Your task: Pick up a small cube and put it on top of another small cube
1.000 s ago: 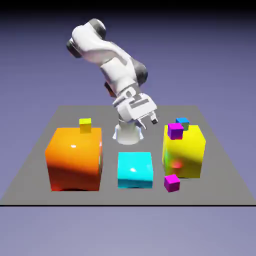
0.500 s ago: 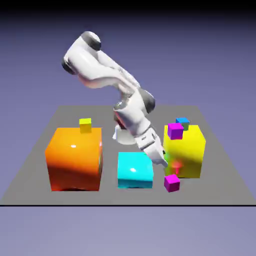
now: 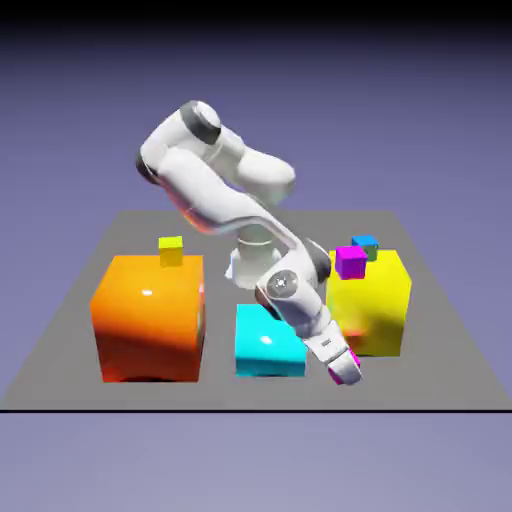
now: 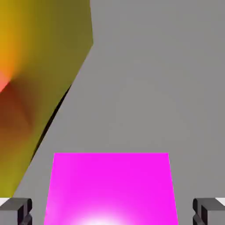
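The small cube (image 4: 110,189) is shining bright pink. Another pink cube (image 3: 350,262) is sitting on the big yellow block (image 3: 375,305), next to a tiny blue cube (image 3: 366,243). The big orange block (image 3: 148,315) is glowing, with a tiny yellow cube (image 3: 171,250) on it. The middle block (image 3: 266,342) is looking light blue. The bench (image 3: 80,290) is showing grey, the arm (image 3: 215,195) white, the fingers (image 4: 17,210) grey.
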